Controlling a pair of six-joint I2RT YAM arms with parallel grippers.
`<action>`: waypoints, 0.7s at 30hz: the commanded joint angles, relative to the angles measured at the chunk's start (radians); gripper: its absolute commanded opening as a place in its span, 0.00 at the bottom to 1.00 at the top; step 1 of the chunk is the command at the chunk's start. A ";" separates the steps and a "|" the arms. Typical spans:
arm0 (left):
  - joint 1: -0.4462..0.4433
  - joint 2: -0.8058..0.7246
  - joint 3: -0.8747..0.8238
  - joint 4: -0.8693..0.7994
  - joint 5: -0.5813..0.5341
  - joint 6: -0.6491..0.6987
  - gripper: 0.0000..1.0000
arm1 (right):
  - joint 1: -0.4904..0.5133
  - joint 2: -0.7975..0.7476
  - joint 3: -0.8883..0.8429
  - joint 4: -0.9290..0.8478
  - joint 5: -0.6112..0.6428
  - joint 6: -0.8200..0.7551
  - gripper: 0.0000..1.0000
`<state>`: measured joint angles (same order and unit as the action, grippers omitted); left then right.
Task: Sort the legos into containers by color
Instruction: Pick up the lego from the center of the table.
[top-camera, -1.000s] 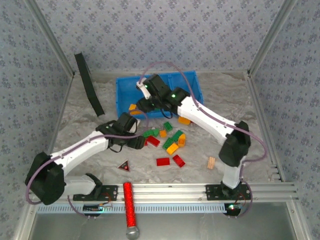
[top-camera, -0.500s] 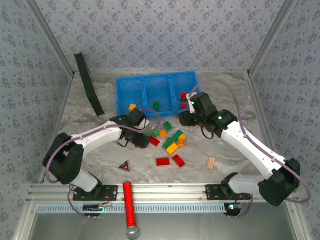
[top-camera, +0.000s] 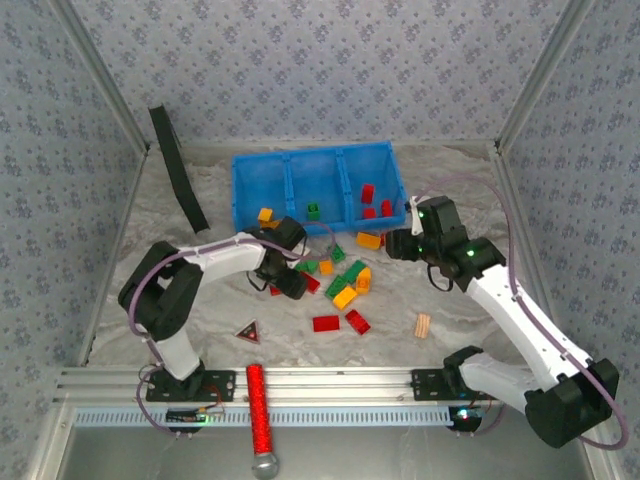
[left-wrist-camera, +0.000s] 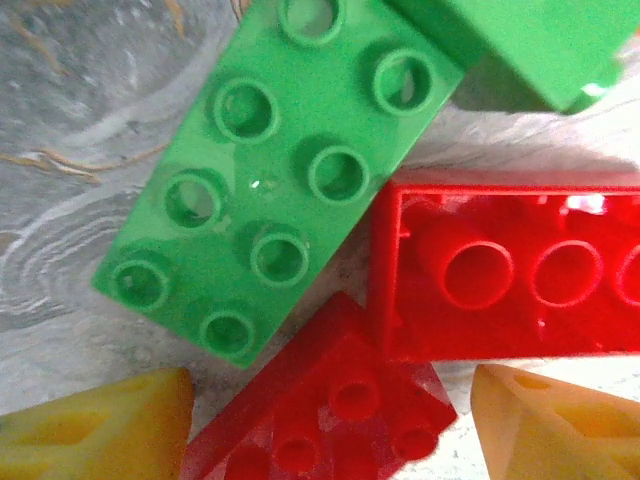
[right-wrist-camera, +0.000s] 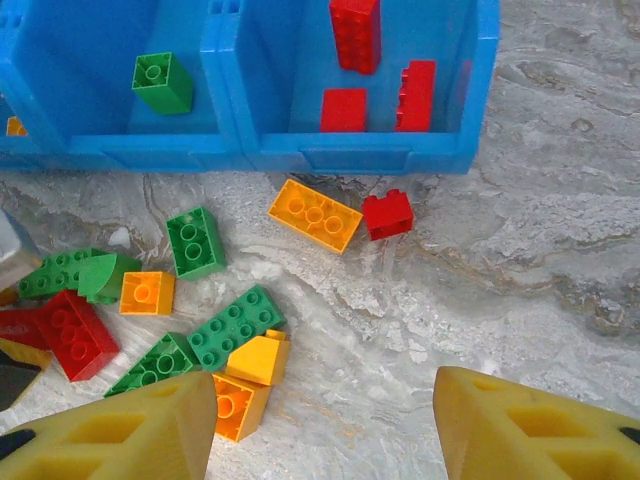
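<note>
The blue containers (top-camera: 250, 190) stand at the back; in the right wrist view the front wall (right-wrist-camera: 350, 152) shows, with red legos (right-wrist-camera: 355, 35) in the right compartment and a green one (right-wrist-camera: 163, 82) in the middle. Loose legos (top-camera: 345, 285) lie in a pile in front. My left gripper (top-camera: 290, 283) is low over the pile's left side, open, its jaws either side of a red brick (left-wrist-camera: 330, 410) without touching it; a green brick (left-wrist-camera: 270, 190) and an upturned red one (left-wrist-camera: 510, 270) lie just beyond. My right gripper (right-wrist-camera: 325, 430) hangs open and empty above bare table.
An orange brick (right-wrist-camera: 314, 215) and a small red one (right-wrist-camera: 388, 213) lie just before the bin. A tan ridged piece (top-camera: 423, 325), a dark triangle (top-camera: 247, 331), a red cylinder (top-camera: 259, 410) on the front rail and a black strip (top-camera: 178, 168) at the left wall.
My right arm swung from over the bin to the right and now hovers in front of its right end. My left gripper reached right into the pile and its jaws narrowed slightly.
</note>
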<state>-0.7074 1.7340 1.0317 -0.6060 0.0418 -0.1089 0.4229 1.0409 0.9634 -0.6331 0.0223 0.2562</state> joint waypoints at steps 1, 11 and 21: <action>-0.018 0.033 0.006 -0.051 0.035 -0.050 0.71 | -0.020 -0.013 -0.021 -0.016 -0.036 0.008 0.61; -0.100 0.039 -0.076 -0.067 0.049 -0.192 0.56 | -0.063 -0.002 -0.025 0.018 -0.068 -0.010 0.61; -0.172 0.001 -0.048 -0.142 0.049 -0.311 0.37 | -0.077 -0.016 -0.035 0.000 -0.076 -0.014 0.61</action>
<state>-0.8284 1.7218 1.0069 -0.5983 -0.0696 -0.3664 0.3546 1.0412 0.9447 -0.6201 -0.0418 0.2543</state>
